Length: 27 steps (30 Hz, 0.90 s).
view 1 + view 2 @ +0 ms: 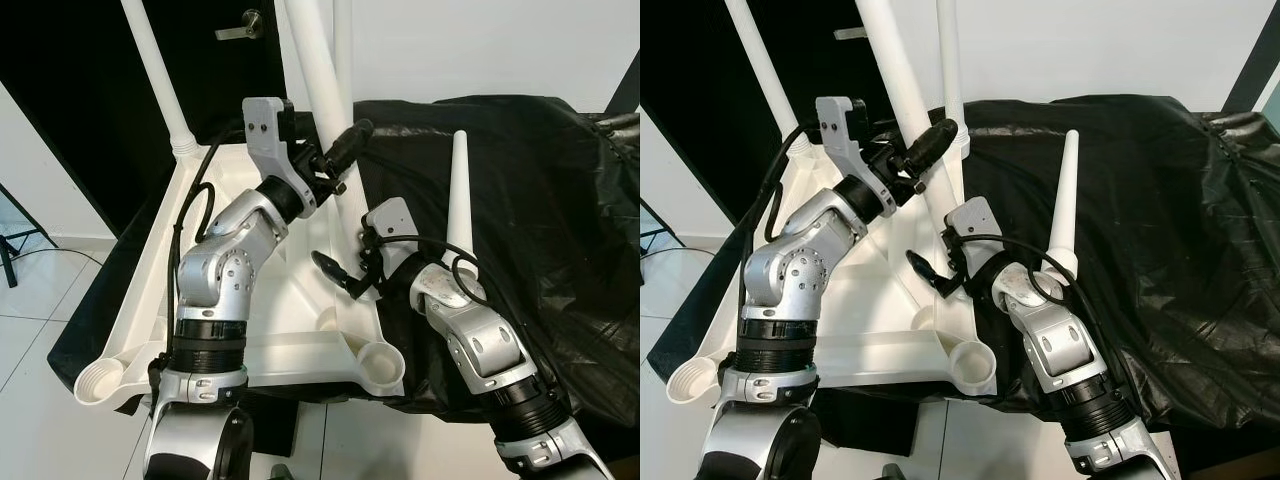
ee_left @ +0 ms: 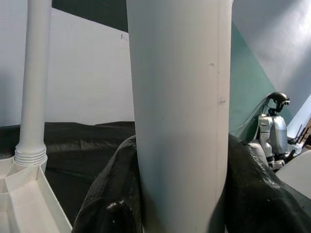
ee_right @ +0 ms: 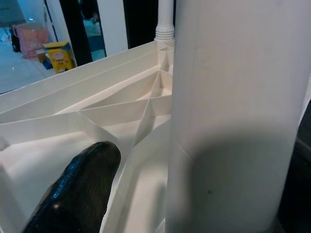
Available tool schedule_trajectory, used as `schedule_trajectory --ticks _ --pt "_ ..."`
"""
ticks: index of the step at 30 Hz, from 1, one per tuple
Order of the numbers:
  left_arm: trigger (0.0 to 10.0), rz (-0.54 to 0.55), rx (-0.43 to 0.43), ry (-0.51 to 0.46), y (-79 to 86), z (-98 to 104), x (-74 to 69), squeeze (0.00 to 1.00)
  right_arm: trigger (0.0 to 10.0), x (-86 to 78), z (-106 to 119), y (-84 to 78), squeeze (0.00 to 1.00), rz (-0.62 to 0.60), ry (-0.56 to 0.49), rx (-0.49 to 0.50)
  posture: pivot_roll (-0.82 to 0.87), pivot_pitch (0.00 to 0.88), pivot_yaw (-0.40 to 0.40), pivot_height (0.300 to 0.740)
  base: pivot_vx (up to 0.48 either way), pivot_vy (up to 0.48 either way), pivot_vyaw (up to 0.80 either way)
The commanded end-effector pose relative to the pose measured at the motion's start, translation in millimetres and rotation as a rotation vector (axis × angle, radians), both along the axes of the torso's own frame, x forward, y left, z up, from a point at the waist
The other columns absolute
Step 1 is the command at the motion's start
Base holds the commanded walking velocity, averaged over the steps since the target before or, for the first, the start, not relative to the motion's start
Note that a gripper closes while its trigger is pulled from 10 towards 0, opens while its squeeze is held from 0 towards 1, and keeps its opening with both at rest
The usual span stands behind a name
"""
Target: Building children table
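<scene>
A white plastic children's table top (image 1: 300, 345) lies upside down, ribbed underside up, on a surface draped in black plastic sheeting (image 1: 540, 200). Three long white tapered plastic legs rise from it: one at the far left corner (image 1: 160, 75), one at the far right corner (image 1: 343, 60), and a third (image 1: 315, 90) leaning toward twelve o'clock near the middle right. The left gripper (image 1: 340, 160) is clamped around this leaning leg, black fingers (image 2: 114, 194) pressing either side of it. The right gripper (image 1: 340, 272) is spread open low beside the same leg's base, one finger (image 3: 80, 187) over the ribs. A fourth loose white leg (image 1: 458, 190) stands at about three o'clock, behind the right arm.

The held leg looks tilted, so threading it crooked could jam it or let it slip free. The right forearm, close to the loose leg, could knock it over. Two near-corner sockets (image 1: 375, 365) sit close to the edge, so a hard push might slide the top off.

The legs' upper ends are cut off, and the held leg's foot is down by the right gripper.
</scene>
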<state>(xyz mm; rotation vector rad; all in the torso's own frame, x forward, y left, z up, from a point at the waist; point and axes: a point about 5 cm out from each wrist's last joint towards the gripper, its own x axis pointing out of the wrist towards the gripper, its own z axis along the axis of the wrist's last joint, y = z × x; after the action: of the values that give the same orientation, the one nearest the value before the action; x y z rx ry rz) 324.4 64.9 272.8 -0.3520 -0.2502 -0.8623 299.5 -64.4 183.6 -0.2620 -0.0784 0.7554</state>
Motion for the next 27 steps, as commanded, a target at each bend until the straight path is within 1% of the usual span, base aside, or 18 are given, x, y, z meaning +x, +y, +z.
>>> schedule_trajectory --ticks 1,6,12,14,17,18,20,21,22,23,25,26,27 --pt "10.0 -0.021 -0.008 -0.044 -6.0 8 -6.1 0.00 10.0 -0.3 -1 10.7 0.00 0.047 0.021 -0.006 -0.03 0.000 0.029 0.740 0.000 0.000 0.00" --pt "10.0 -0.020 -0.010 -0.058 -7.6 10 -7.9 0.00 10.0 1.8 -1 10.5 0.00 0.036 0.035 -0.001 -0.03 0.000 0.026 0.740 0.000 0.000 0.00" --pt "10.0 -0.025 -0.021 -0.092 -11.4 16 -13.3 0.00 10.0 4.2 -3 10.3 0.00 0.021 0.075 0.011 -0.03 0.000 0.024 0.740 0.000 0.000 0.00" --pt "10.0 -0.023 -0.024 -0.107 -12.6 18 -15.3 0.00 10.0 5.8 -3 10.0 0.00 0.013 0.103 0.027 -0.03 0.000 0.022 0.740 0.000 0.000 0.00" --pt "10.0 -0.026 -0.026 -0.115 -13.9 20 -16.9 0.00 10.0 6.7 -2 9.7 0.00 0.009 0.106 0.036 -0.02 0.000 0.022 0.740 0.000 0.000 0.00" --pt "10.0 -0.031 -0.029 -0.126 -16.1 21 -19.4 0.00 9.5 7.9 -1 9.8 0.00 0.007 0.118 0.051 -0.03 0.000 0.021 0.740 0.000 0.000 0.00" --pt "10.0 -0.031 -0.029 -0.126 -16.1 21 -19.4 0.00 9.5 7.9 -1 9.8 0.00 0.007 0.118 0.051 -0.03 0.000 0.021 0.740 0.000 0.000 0.00" --pt "10.0 -0.030 -0.030 -0.134 -17.0 22 -20.5 0.00 7.1 8.4 0 10.0 0.00 0.007 0.123 0.056 -0.03 0.000 0.021 0.740 0.000 0.000 0.00" --pt "10.0 -0.030 -0.030 -0.134 -17.0 22 -20.5 0.00 7.1 8.4 0 10.0 0.00 0.007 0.123 0.056 -0.03 0.000 0.021 0.740 0.000 0.000 0.00" --pt "10.0 -0.036 -0.038 -0.142 -20.0 24 -22.5 0.00 3.9 9.7 1 10.0 0.00 0.004 0.126 0.062 -0.02 0.000 0.018 0.740 0.000 0.000 0.00" --pt "10.0 -0.039 -0.040 -0.144 -21.1 25 -23.0 0.00 3.9 10.0 2 10.0 0.00 0.005 0.125 0.062 -0.02 0.000 0.018 0.740 0.000 0.000 0.00" --pt "10.0 -0.043 -0.040 -0.146 -22.5 25 -24.0 0.00 3.1 10.2 3 10.1 0.00 0.006 0.119 0.062 -0.02 0.000 0.018 0.740 0.000 0.000 0.00" --pt "10.0 -0.045 -0.040 -0.147 -23.3 25 -24.6 0.00 3.1 10.3 3 10.1 0.00 0.006 0.116 0.062 -0.02 0.000 0.018 0.740 0.000 0.000 0.00"
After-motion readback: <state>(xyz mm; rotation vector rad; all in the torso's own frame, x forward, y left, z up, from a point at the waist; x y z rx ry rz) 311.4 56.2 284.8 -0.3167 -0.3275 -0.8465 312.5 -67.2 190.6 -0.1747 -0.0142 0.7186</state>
